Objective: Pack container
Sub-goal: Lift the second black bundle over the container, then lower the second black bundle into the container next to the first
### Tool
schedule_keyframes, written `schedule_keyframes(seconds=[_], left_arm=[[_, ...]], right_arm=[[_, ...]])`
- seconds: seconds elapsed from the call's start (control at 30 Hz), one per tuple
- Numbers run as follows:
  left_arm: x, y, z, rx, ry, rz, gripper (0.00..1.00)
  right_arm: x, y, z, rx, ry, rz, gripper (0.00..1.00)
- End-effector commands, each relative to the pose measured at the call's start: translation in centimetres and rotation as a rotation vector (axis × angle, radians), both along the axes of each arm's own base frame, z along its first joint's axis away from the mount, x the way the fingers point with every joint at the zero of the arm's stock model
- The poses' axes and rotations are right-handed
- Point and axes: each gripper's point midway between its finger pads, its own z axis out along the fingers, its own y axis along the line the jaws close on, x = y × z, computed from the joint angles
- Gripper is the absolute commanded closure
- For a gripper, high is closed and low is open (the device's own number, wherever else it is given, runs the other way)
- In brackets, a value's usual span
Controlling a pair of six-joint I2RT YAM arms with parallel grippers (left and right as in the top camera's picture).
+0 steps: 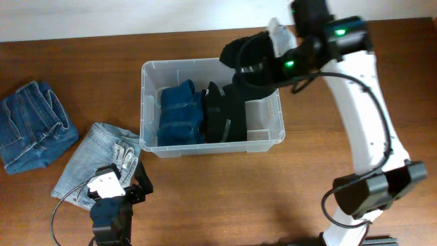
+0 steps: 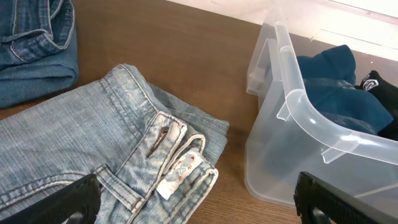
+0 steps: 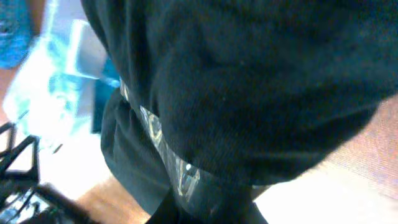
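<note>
Overhead: fixed above table [image 1: 225, 198], looking straight down, whole scene in frame. L wrist: low over table, close, facing light jeans [image 2: 74, 143] and tub [image 2: 298, 93] corner; both also visible from overhead. R wrist: v. close on black cloth [image 3: 249, 81], blurred; same cloth in overhead.

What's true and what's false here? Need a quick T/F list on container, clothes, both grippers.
1. The container holds a folded dark blue garment. True.
2. The right gripper is open and empty. False: it is shut on a black garment over the container's far right corner.
3. The light blue jeans lie inside the container. False: they lie on the table, left of it.
4. The left gripper is open, over the light blue jeans. True.
5. The dark blue jeans lie folded on the table, farther left than the light pair. True.
</note>
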Motion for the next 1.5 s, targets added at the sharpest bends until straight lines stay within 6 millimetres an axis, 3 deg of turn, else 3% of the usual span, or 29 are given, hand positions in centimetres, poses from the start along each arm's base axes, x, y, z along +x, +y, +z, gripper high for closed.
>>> schedule_keyframes(seconds=[0.0, 0.33, 0.57, 0.97, 1.33, 1.47], left_arm=[[-0.1, -0.1, -0.4, -0.006, 0.002, -0.006, 0.00], [-0.1, -0.1, -0.4, -0.006, 0.002, -0.006, 0.00], [-0.1, -0.1, -0.4, -0.006, 0.002, -0.006, 0.01], [-0.1, -0.1, -0.4, -0.006, 0.002, -0.006, 0.00], [-0.1, -0.1, -0.4, -0.006, 0.002, -0.006, 0.01], [-0.1, -0.1, -0.4, -0.006, 0.002, -0.006, 0.01]], right_arm=[[1.1, -1.5, -2.2, -0.114, 0.024, -0.177, 0.91], [2.5, -1.1, -8.5, -0.115, 0.055, -0.198, 0.91], [1.9, -1.4, -12.0, -0.135, 0.087, -0.191, 0.91], [0.8, -1.7, -12.7, -0.185, 0.105, -0.104, 0.91], [-0.4, 0.3, -12.8, -0.200, 0.112, -0.032, 0.91], [-0.8, 0.3, -12.9, -0.206, 0.125, -0.030, 0.71]])
